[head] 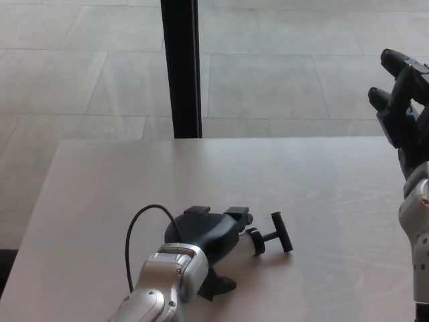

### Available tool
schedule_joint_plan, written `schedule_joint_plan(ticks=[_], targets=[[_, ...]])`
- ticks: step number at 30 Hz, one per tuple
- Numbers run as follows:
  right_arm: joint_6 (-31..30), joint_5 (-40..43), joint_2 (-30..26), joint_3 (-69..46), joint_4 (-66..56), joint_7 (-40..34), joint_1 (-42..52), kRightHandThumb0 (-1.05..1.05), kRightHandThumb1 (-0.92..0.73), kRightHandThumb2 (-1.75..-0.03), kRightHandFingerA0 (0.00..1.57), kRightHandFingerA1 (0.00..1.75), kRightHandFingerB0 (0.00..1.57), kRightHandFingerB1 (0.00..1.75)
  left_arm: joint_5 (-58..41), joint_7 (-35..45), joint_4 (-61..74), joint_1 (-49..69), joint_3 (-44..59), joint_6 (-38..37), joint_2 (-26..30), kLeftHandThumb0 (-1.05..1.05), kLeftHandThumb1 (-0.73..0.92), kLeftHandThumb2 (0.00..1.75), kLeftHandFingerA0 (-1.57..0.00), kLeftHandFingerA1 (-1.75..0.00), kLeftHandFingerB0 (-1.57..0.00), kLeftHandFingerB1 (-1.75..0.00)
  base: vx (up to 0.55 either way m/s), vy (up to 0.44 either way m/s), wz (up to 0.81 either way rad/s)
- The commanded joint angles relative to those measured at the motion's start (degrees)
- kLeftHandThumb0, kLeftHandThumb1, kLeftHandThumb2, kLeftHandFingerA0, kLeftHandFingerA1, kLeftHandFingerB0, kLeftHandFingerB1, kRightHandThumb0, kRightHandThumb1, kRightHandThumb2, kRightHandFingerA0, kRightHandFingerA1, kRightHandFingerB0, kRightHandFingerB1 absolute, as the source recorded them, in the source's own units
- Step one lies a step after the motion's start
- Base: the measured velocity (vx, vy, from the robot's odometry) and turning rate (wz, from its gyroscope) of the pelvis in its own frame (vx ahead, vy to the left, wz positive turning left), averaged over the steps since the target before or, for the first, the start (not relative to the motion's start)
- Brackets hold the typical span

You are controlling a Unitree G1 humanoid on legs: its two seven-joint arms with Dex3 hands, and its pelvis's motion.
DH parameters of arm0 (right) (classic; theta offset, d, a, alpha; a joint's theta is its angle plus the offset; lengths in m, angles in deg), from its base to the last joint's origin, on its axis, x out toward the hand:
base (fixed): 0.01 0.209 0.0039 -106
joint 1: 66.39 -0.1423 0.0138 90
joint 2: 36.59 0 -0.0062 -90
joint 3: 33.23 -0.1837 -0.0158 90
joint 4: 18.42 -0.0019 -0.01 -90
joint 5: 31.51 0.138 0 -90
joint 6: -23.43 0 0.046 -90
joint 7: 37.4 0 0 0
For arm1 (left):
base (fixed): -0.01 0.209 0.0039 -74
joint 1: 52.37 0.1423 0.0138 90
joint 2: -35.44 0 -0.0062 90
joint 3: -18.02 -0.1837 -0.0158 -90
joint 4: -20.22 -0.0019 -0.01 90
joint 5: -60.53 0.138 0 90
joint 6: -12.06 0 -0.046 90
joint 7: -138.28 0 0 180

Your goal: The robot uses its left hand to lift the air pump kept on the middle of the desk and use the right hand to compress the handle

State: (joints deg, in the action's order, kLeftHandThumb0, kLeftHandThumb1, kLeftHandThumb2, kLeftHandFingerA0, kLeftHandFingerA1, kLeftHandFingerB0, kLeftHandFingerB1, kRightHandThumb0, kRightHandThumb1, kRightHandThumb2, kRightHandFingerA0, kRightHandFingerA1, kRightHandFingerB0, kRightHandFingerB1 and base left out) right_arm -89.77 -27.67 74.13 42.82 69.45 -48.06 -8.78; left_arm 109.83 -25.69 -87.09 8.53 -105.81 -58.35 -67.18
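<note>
Head view. Step in hand, by judgement: the setting down and release of the pump by the left hand.

Black left hand with silver forearm (203, 240) opening around the body of the small air pump of black and white plastic (249, 239), low on the desk and a little left of its middle. Pump body mostly hidden under the fingers, so impossible to tell whether lifted or resting on the surface. Black T-shaped plunger handle (281, 232) free, sticking out toward the right, drawn out from the body. Thin black cable (131, 235) curving in a loop beside the left forearm.

Black right hand (399, 111) raised at the right edge of the picture, well apart from the pump, fingers spread, holding nothing.

Next move, as a judgement: full release of the pump body by the left hand, then withdrawal of that hand, with the pump left on the desk.

Surface: pale wooden desk top (322, 181), smooth, no other object on it. Room: floor of large grey tiles (281, 74) behind the desk, and one black vertical post (180, 67) standing at the far edge.
</note>
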Motion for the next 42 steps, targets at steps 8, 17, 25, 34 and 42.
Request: schedule_joint_plan(ticks=[8,17,25,34,42], targets=[[-0.7,2.0,-3.0,-2.2,0.7,0.9,0.7,-0.76,-0.92,-0.74,0.33,0.57,0.49,0.43,-32.2,15.1,8.7,0.2,28.2,-4.6,4.8,-0.86,0.55,0.95,-0.02,-0.23,-0.10,-0.21,0.00,0.000,0.00],[-2.0,8.1,-14.9,-8.6,-1.2,14.8,7.4,-0.87,-0.92,-0.76,0.25,0.54,0.37,0.38,-62.7,20.2,20.2,-3.0,59.0,9.5,2.5,-1.03,0.65,1.04,0.00,-0.13,0.00,0.00,0.00,0.000,0.00],[1.7,13.4,-32.2,-26.5,6.3,24.8,16.6,-0.95,-0.91,-0.78,0.14,0.53,0.25,0.37,-72.3,26.4,12.4,6.5,86.5,15.6,18.5,-1.02,0.73,1.05,0.00,-0.10,0.00,0.00,0.00,0.000,0.00],[7.5,13.1,-47.3,-43.0,25.6,25.8,28.2,-0.90,-0.79,-1.21,0.28,0.65,0.30,0.51,-70.0,20.9,-12.0,24.4,106.7,3.7,29.8,-0.81,0.68,1.06,0.00,-0.28,0.00,-0.18,0.00,0.000,0.00],[11.2,14.1,-48.3,-50.2,32.5,21.7,36.8,-0.86,-0.79,-1.22,0.32,0.71,0.24,0.52,-73.1,13.4,-24.5,32.8,114.8,-4.5,30.8,-0.78,0.64,1.03,-0.02,-0.43,-0.03,-0.28,0.00,0.000,0.00]])
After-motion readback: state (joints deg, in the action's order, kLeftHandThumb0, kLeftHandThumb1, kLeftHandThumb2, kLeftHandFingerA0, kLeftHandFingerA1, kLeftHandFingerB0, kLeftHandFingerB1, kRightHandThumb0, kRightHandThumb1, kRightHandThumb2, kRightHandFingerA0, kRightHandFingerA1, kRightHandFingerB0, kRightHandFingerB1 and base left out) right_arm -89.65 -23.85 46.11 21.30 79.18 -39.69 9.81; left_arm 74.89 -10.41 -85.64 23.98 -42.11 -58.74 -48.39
